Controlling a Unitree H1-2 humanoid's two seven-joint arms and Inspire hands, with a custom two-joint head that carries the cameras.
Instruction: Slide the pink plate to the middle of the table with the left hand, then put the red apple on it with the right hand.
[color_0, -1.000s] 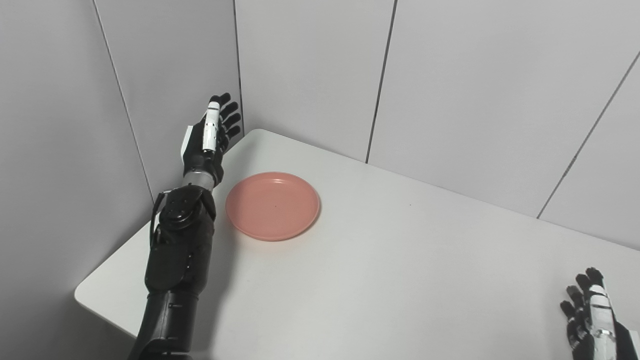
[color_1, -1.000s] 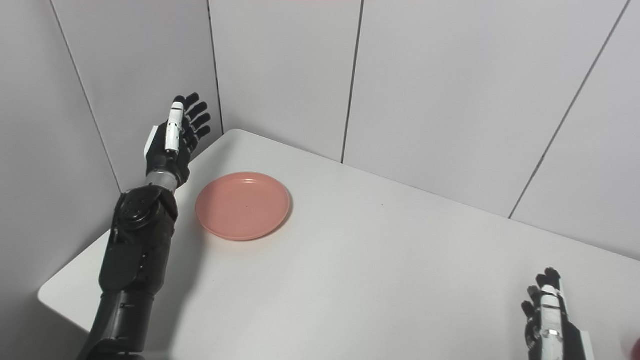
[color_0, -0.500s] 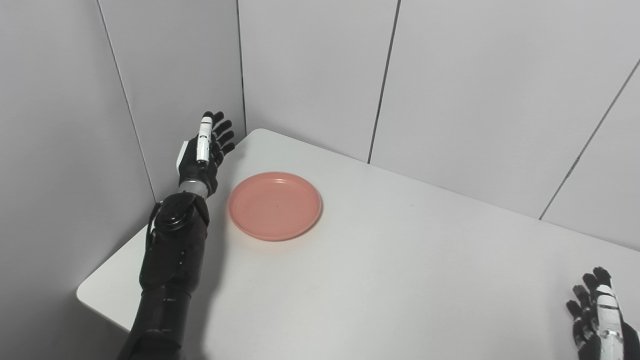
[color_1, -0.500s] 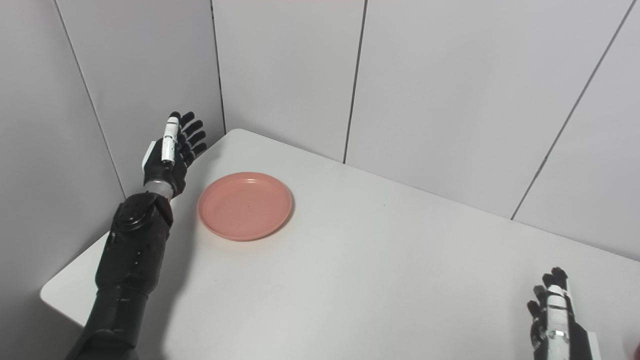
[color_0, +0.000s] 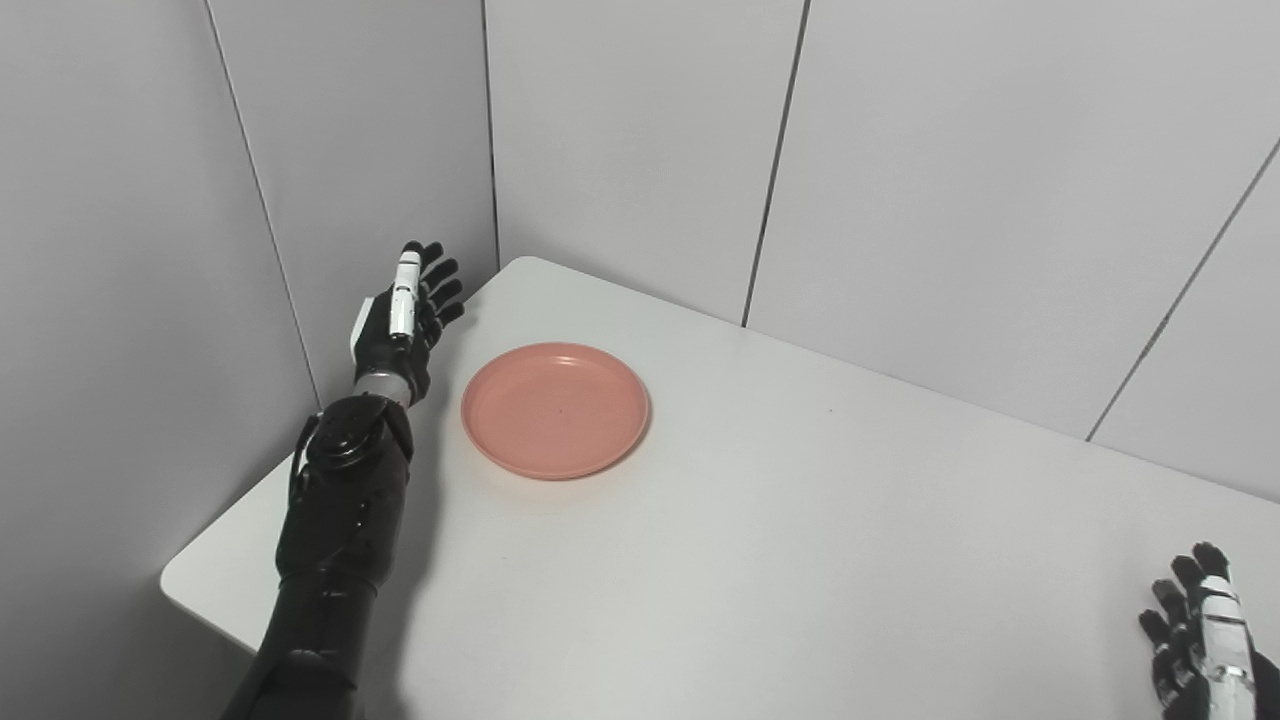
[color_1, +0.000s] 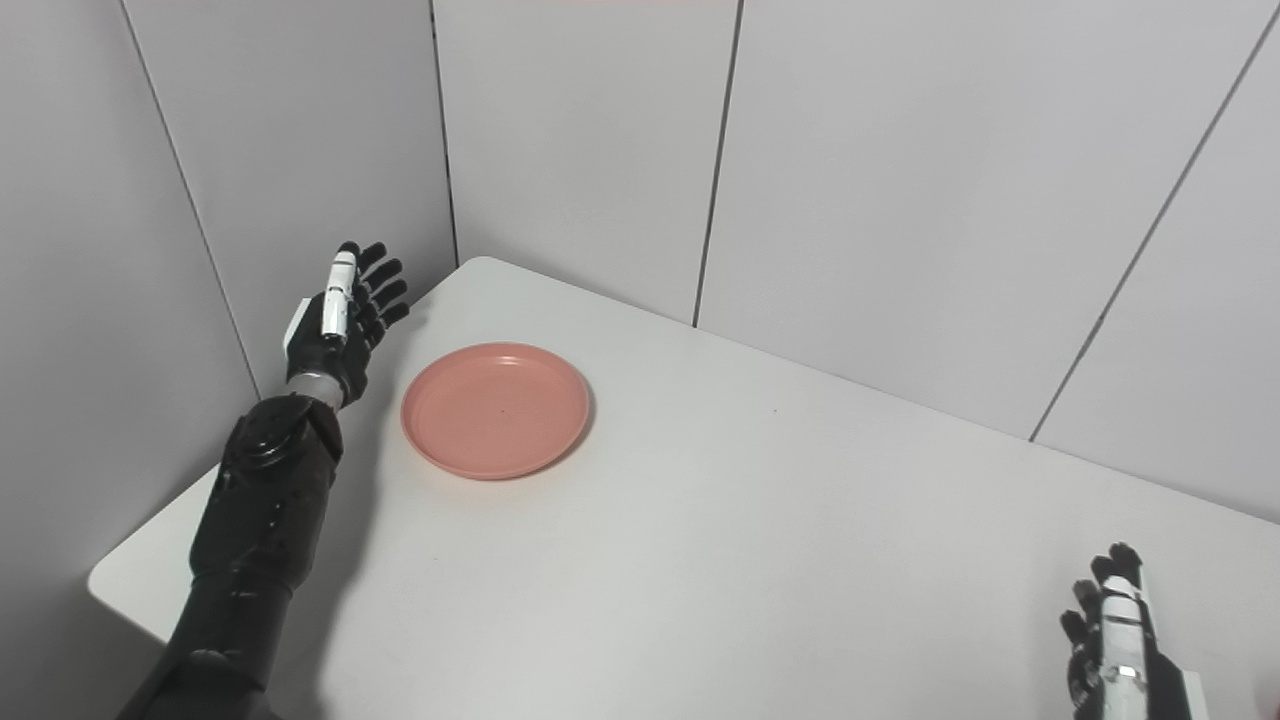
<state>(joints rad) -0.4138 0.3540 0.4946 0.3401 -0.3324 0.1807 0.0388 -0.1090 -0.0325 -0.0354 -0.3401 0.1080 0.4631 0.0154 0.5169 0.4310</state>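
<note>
The pink plate (color_0: 556, 409) lies flat on the white table (color_0: 800, 540), toward its far left corner, with nothing on it. My left hand (color_0: 400, 320) hangs open just left of the plate, fingers spread and pointing at the wall corner, a short gap away from the rim. At the bottom right corner my right hand (color_0: 1200, 640) is open with fingers up, holding nothing. A sliver of red shows at the right eye view's bottom right edge (color_1: 1273, 690); I cannot tell whether it is the apple.
Grey wall panels (color_0: 640, 150) close in the table at the back and left, right beside my left hand. The table's left corner edge (color_0: 175, 590) is near my left forearm.
My left hand has dropped lower and drawn back toward the table's left edge. My right hand has sunk slightly toward the bottom edge. The camera has shifted a little; the plate has not moved.
</note>
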